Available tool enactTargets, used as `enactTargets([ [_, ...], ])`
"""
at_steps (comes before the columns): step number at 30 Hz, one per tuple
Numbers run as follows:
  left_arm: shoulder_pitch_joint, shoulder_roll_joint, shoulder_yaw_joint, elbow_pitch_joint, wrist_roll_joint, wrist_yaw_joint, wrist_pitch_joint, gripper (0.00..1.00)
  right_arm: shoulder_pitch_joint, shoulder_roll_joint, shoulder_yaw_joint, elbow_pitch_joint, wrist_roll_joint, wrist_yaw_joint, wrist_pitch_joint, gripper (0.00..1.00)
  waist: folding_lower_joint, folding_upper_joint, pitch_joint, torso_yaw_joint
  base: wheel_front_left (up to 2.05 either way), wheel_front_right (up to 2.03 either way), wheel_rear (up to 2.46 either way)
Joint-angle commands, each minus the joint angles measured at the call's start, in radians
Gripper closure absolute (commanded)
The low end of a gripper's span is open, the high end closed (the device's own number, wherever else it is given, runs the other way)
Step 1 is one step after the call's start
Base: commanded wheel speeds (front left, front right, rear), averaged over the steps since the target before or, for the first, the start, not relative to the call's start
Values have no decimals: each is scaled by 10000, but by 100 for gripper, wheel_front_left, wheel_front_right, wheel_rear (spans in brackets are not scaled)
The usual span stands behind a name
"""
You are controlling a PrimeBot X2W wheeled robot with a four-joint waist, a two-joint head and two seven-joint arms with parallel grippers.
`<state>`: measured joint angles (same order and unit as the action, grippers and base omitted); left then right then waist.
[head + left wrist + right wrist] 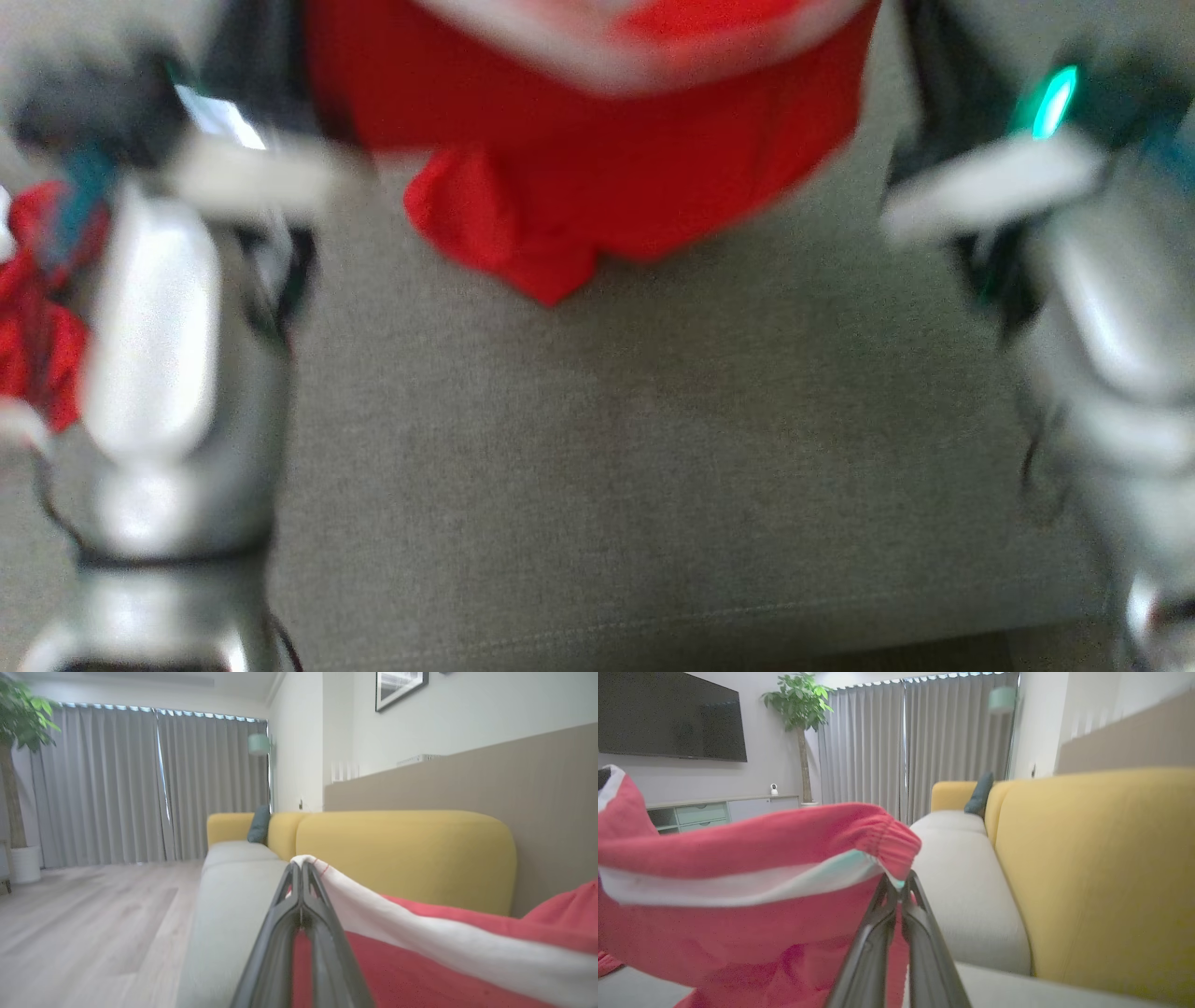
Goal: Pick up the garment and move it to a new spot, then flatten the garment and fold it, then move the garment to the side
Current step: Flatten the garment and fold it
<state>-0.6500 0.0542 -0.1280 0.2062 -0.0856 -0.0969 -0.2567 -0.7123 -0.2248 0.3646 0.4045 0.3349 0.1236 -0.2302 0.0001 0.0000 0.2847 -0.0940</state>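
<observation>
The garment (pixel 597 159) is red with a white band and hangs above the grey sofa seat (pixel 597 448), its lower fold drooping toward the cushion. In the left wrist view my left gripper (pixel 301 868) is shut on the white band of the garment (pixel 420 970). My right gripper (pixel 899 884) is shut on the gathered red edge of the garment (pixel 738 896), which stretches away to the left. The head view is blurred; my pale left forearm (pixel 159 308) and right forearm (pixel 1111 308) flank the cloth.
More red cloth (pixel 37 317) shows behind my left forearm at the left edge. A yellow backrest (pixel 406 858) runs along the sofa, with a teal cushion (pixel 258 823) at its far end. Wood floor (pixel 93 914), curtains, a potted plant (pixel 798 704) and a wall TV (pixel 668 716) lie beyond.
</observation>
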Motion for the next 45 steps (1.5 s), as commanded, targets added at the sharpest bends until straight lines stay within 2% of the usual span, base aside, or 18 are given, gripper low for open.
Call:
enactTargets([
  [1, -805, 356, 416, -238, 144, 17, -51, 100, -642, -97, 84, -185, -153, 71, -117, 100, -1, 0, 613, 99, 0, 0, 0],
  [6, -4169, 473, 689, 691, 519, 315, -51, 100, -3951, -92, -714, 1385, -667, 71, -264, 100, -1, 0, 1224, 323, 0, 0, 0],
  [9, -5519, 580, 619, 1160, 818, 466, -51, 100, -5374, 30, -1356, 2307, -1211, 71, -304, 100, -1, 0, 1364, 501, 0, 0, 0],
  [15, -6451, 481, 364, 1781, 835, 497, -51, 100, -6230, 149, -1962, 3083, -2538, 71, -312, 100, -1, 0, 1838, 891, 0, 0, 0],
  [18, -5521, 267, 276, 1872, 495, 504, -51, 100, -5697, 240, -1883, 3628, -2741, 71, -314, 100, -1, 0, 2187, 975, 0, 0, 0],
  [22, -3718, 65, 179, 1848, 25, 527, -51, 100, -4658, 300, -1029, 4463, -2496, 71, -314, 100, -1, 0, 2271, 950, 0, 0, 0],
  [29, -140, -33, -297, 1765, -1170, 699, -51, 100, -2706, 712, 1131, 5337, -454, 71, -279, 100, -1, 0, 1691, 702, 0, 0, 0],
  [32, 1127, -36, -573, 1702, -1835, 966, -51, 100, -1766, 698, 2157, 4985, 861, 71, 52, 100, -1, 0, 1227, 629, 0, 0, 0],
  [36, 2406, -37, -663, 1489, -2421, 1412, -51, 100, -583, 93, 3296, 3948, 2506, 71, 426, 100, -1, 0, 530, 606, 0, 0, 0],
  [40, 3399, -38, -517, 1403, -2650, 1549, -51, 100, 428, -574, 3837, 3076, 3652, 71, 483, 100, -1, 0, -184, 627, 0, 0, 0],
  [45, 4198, -38, -215, 1327, -2719, 1582, -51, 100, 1304, -990, 4041, 2705, 4418, 71, 512, 100, -1, 0, -911, 659, 0, 0, 0],
])
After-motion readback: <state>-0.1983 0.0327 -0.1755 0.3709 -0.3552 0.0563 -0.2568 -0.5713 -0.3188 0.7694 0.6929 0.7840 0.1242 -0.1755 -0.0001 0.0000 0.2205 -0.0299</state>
